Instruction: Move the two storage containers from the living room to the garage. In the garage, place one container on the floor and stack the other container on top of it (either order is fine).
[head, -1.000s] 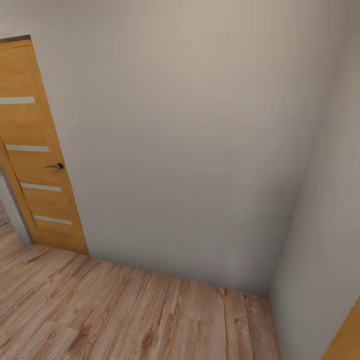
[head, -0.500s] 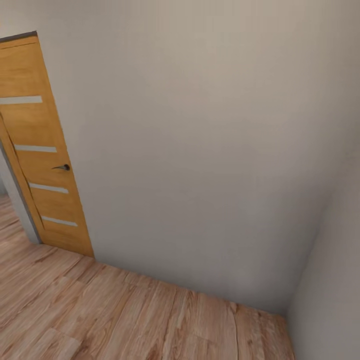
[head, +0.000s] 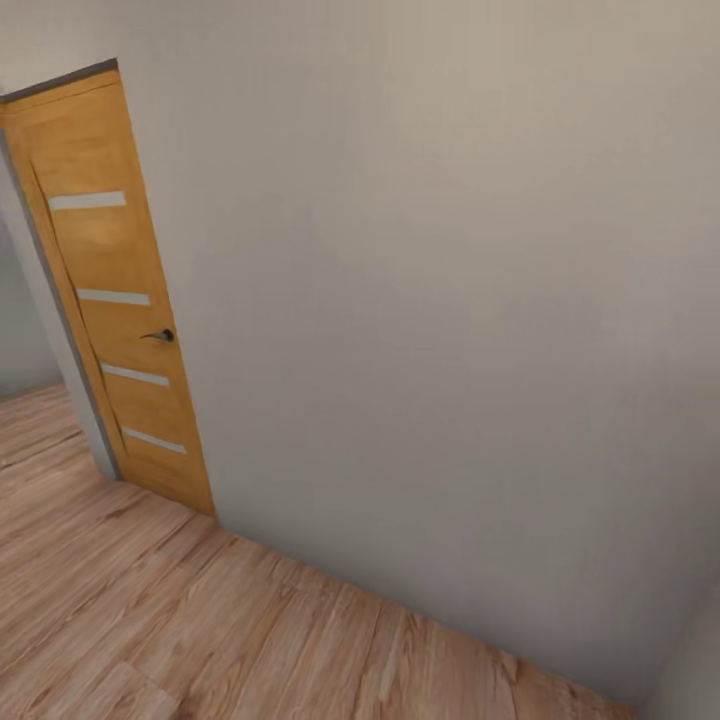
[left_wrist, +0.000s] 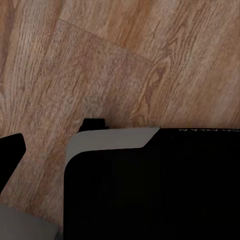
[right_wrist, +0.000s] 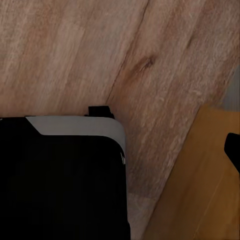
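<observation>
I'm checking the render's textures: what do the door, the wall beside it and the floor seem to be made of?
Door: looks like orange-toned wood veneer, satin, with pale inset strips, perhaps glass, and a dark handle. Wall: plain matte grey-beige, likely painted plaster. Floor: light wood planks, with visible grain and seams.

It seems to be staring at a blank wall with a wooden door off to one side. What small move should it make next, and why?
Probably keep turning toward the wooden door on the head view's left. A plain pale wall blocks the way ahead, while light wood floor runs on past the door's edge, which looks like the only way onward.
</observation>
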